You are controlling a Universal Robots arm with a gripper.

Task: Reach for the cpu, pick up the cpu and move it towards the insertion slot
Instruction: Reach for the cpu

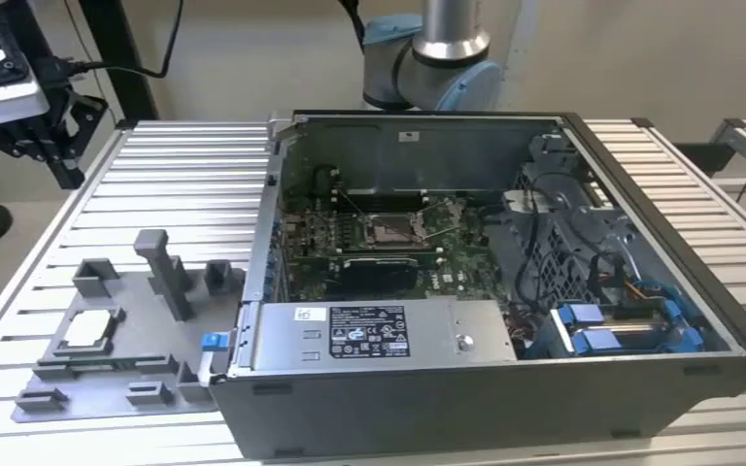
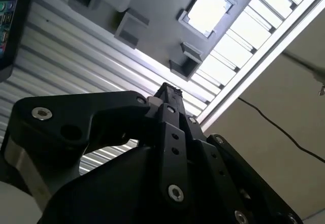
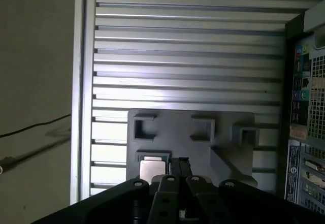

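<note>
- The cpu lies flat in its recess on the grey tray, at the exterior view's left. Nothing touches it, so the pick-up looks not yet done.
- The gripper hangs above the slatted table, well apart from the chip. Its fingers are drawn narrow together and hold nothing.
- In both wrist views the cpu shows beyond the fingertips, so the reach appears to be at an early stage.
- The insertion slot sits inside the open computer case, ringed by green board and well apart from the tray.
- The tray's upright post stands just beside the chip, and the case's side wall rises between tray and socket. Both look likely to stand in the way.
</note>
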